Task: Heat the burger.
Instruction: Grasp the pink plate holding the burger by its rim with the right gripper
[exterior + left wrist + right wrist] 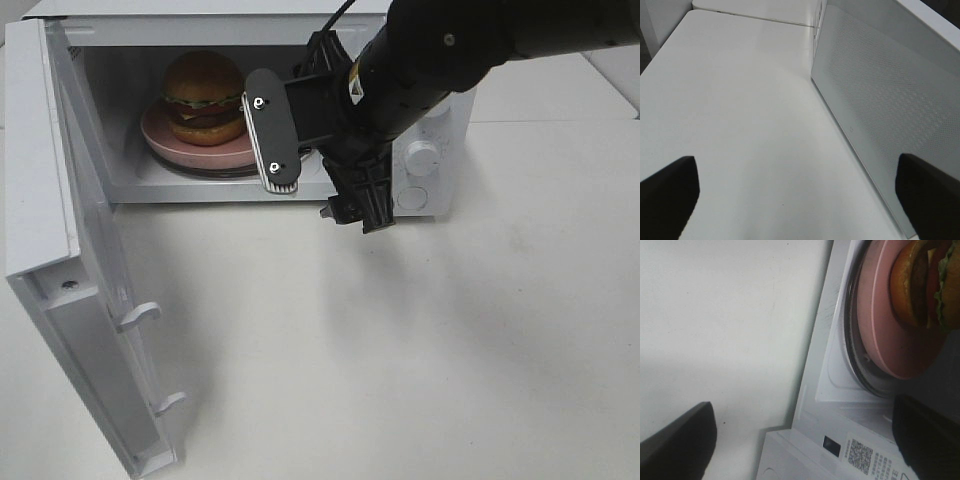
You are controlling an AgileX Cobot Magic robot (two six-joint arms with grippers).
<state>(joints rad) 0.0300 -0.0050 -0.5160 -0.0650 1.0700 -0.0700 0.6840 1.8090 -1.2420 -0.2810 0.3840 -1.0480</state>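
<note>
The burger point(205, 95) stands on a pink plate point(158, 135) inside the open microwave point(440, 195), on its glass turntable. In the right wrist view the burger point(922, 285) and the plate point(880, 320) lie just inside the oven's front sill. My right gripper point(315, 175) hangs in front of the cavity's right half, close to the plate but apart from it. It is open and holds nothing point(805, 440). My left gripper point(797, 195) shows only in its own wrist view, open wide over bare table.
The microwave door point(60, 250) swings out toward the front left, with latch hooks on its inner edge. A white perforated panel point(880, 100) stands close beside my left gripper. Control knobs point(422, 155) sit right of the cavity. White table point(450, 350) surrounds everything.
</note>
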